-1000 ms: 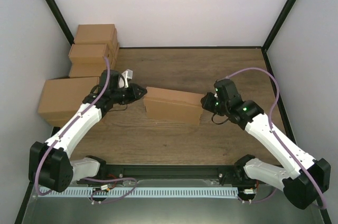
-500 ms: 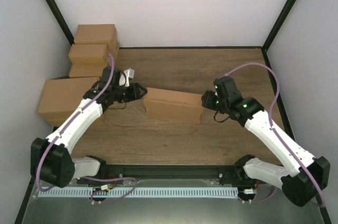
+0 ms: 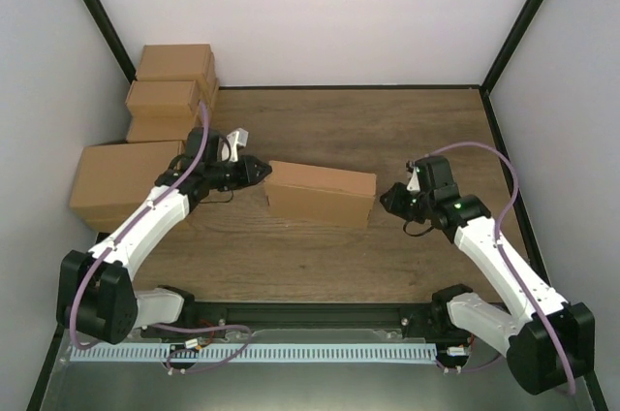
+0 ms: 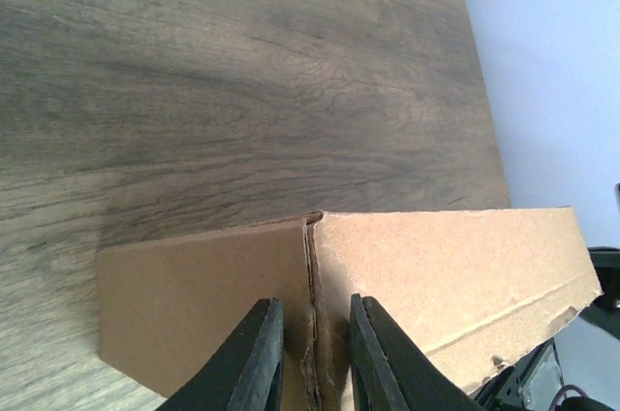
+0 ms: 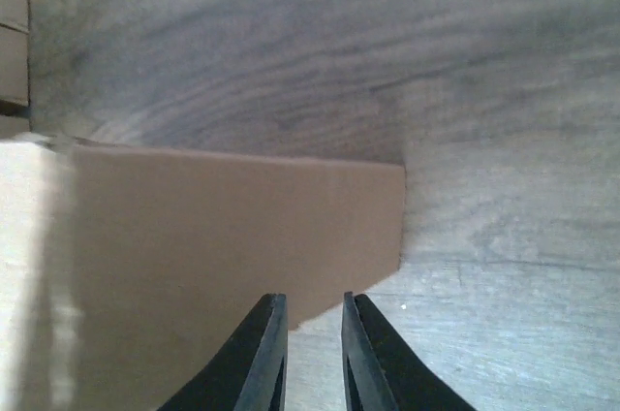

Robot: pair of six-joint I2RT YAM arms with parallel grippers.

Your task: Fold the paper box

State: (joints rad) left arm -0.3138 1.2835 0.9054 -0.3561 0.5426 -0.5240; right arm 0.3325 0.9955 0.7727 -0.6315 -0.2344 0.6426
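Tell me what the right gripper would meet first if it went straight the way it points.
Probably the right end of the paper box, just ahead of its fingers; the gap is hard to judge.

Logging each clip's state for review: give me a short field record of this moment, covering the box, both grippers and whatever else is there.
box: brown cardboard, partly folded, lying mid-table
left gripper: at the box's left end, jaws narrowly apart either side of a seam; grip cannot be told
right gripper: off the box's right end, not touching it, jaws narrowly apart, empty
cartons: brown, grouped along the left wall, apart from the box
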